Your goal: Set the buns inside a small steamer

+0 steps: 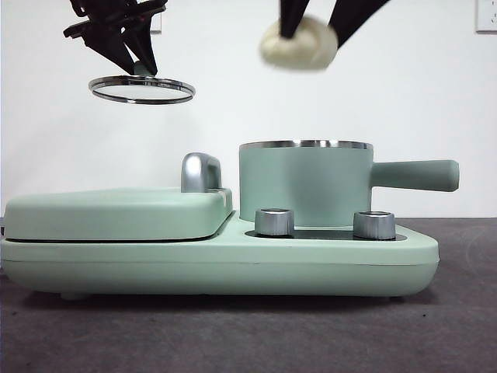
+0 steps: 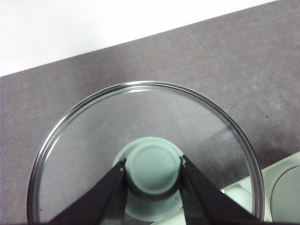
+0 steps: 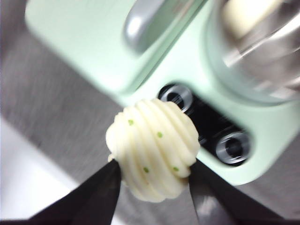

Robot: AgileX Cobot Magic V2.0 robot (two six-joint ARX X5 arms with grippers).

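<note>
My right gripper (image 1: 311,27) is shut on the round pleated bun (image 1: 299,44) with green specks and holds it high above the open mint-green steamer pot (image 1: 304,183). In the right wrist view the bun (image 3: 152,147) sits between the jaws, with the pot (image 3: 255,49) beyond it and the smooth cream bun (image 3: 246,14) inside the pot. My left gripper (image 1: 128,47) is shut on the green knob (image 2: 153,168) of the glass lid (image 1: 141,88) and holds the lid in the air at upper left, above the grill plate cover.
The pot stands on a mint-green cooker base (image 1: 217,260) with two steel dials (image 1: 274,221) in front. The flat grill cover (image 1: 116,214) with a chrome handle (image 1: 200,172) fills the base's left half. The pot's straight handle (image 1: 415,175) points right.
</note>
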